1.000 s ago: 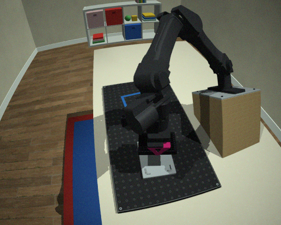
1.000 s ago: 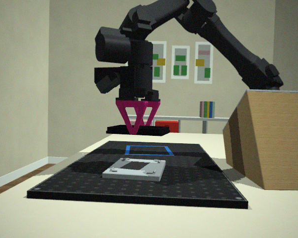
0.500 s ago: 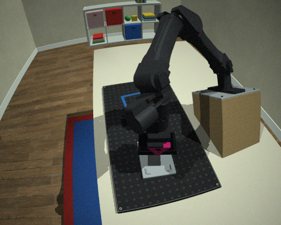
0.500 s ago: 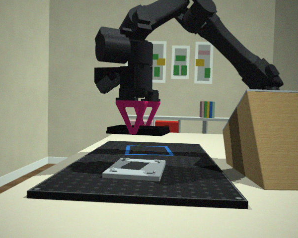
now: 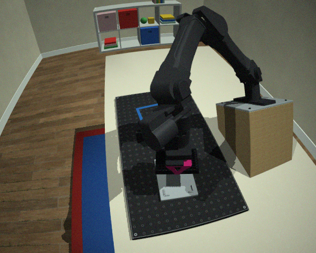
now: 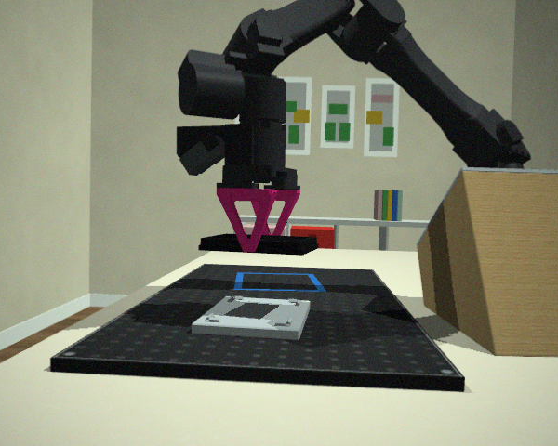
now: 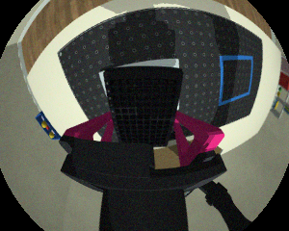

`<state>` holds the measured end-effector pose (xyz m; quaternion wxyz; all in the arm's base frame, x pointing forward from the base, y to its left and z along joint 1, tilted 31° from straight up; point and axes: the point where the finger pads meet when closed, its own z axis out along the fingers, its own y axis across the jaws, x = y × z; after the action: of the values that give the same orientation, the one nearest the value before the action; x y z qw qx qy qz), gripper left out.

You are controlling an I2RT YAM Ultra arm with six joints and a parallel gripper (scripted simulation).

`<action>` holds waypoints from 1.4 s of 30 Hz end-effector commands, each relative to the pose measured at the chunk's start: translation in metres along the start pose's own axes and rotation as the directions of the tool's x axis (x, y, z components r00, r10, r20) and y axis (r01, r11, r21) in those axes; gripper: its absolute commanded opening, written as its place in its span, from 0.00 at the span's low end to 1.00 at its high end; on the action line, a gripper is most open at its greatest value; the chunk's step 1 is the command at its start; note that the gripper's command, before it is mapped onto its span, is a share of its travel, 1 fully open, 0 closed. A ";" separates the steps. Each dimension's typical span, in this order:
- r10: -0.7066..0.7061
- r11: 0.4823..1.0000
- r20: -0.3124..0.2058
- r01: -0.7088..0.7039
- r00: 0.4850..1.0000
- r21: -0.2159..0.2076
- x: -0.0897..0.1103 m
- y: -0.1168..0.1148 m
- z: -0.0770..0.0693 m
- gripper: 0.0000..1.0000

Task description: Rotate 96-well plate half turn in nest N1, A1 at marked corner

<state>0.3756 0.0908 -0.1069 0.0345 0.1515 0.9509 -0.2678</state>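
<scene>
My gripper (image 6: pixel 256 242), with magenta fingers, is shut on the black 96-well plate (image 6: pixel 259 243) and holds it level, well above the deck. In the top view the plate (image 5: pixel 177 157) hangs just behind the nest, with the fingers (image 5: pixel 179 166) across it. The grey plate nest N1 (image 6: pixel 252 317) lies empty on the black deck, its small locators at the corners; it also shows in the top view (image 5: pixel 177 189). In the wrist view the plate (image 7: pixel 144 112) fills the space between the fingers. I cannot tell where the cut corner is.
The blue taped outline B1 (image 6: pixel 279 282) lies on the deck behind the nest; it also shows in the wrist view (image 7: pixel 236 81). The black deck lies on the cream table. The arm's wooden pedestal (image 5: pixel 257 133) stands to the right.
</scene>
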 end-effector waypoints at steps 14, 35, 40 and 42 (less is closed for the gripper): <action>-0.295 0.955 0.023 0.295 0.955 -0.009 -0.004 0.006 -0.009 0.00; -0.803 0.596 0.024 0.803 0.595 0.006 -0.005 0.007 -0.009 0.00; -0.891 0.454 0.022 0.891 0.454 0.010 -0.005 0.008 -0.009 0.00; -0.891 0.454 0.022 0.891 0.454 0.010 -0.005 0.008 -0.009 0.00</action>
<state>0.3788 0.0922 -0.1069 -0.0988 -0.3281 0.9053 -0.2510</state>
